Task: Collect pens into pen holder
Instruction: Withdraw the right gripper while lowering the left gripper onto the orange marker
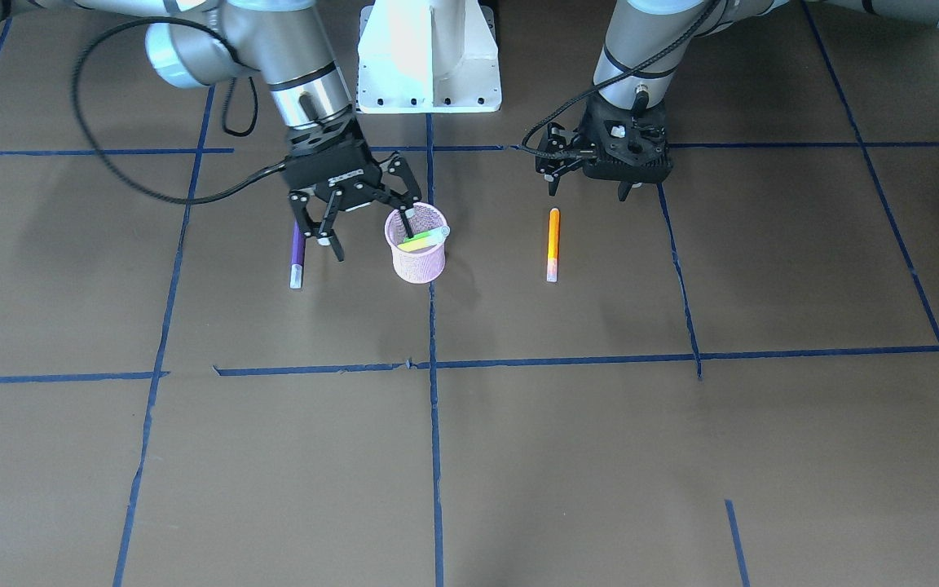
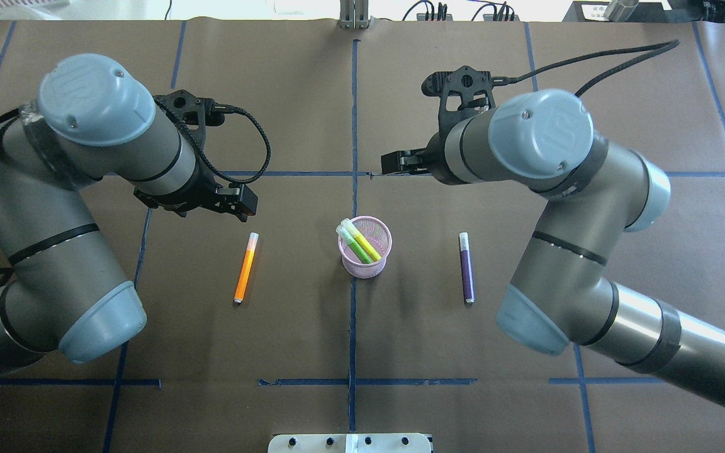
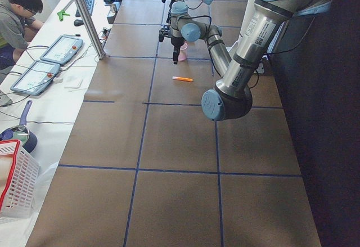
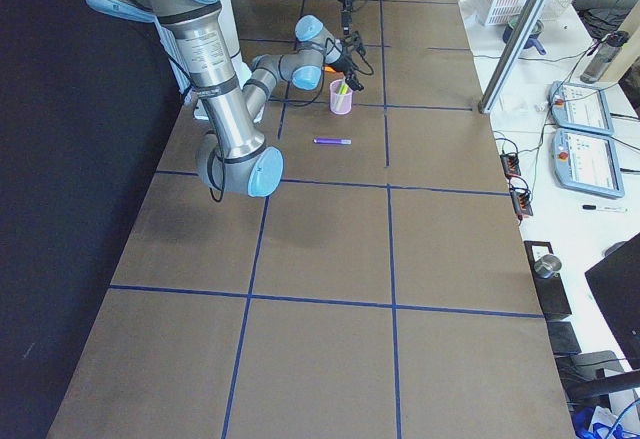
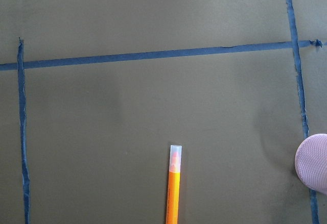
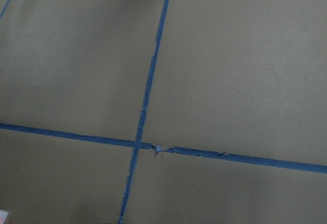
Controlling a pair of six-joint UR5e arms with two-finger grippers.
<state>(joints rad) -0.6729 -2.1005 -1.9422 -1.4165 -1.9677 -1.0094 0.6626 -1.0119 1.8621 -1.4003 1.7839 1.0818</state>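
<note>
Green pen (image 1: 423, 240) inside pen holder (image 1: 419, 265) beside right fingers (image 1: 337, 244), wide apart, empty; orange pen (image 1: 553, 240) near left fingers (image 1: 623, 192), likewise

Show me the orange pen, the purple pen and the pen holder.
orange pen (image 2: 245, 268): overhead view, middle of its orange barrel.
purple pen (image 2: 466, 269): overhead view, middle of its purple barrel.
pen holder (image 2: 364, 270): overhead view, outer mesh wall below the rim.

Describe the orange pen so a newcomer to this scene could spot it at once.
Find the pink mesh cup on the central tape line. To the robot's left of it lies the orange pen. Its colour singles it out: the other loose pen, opposite, is purple.
</note>
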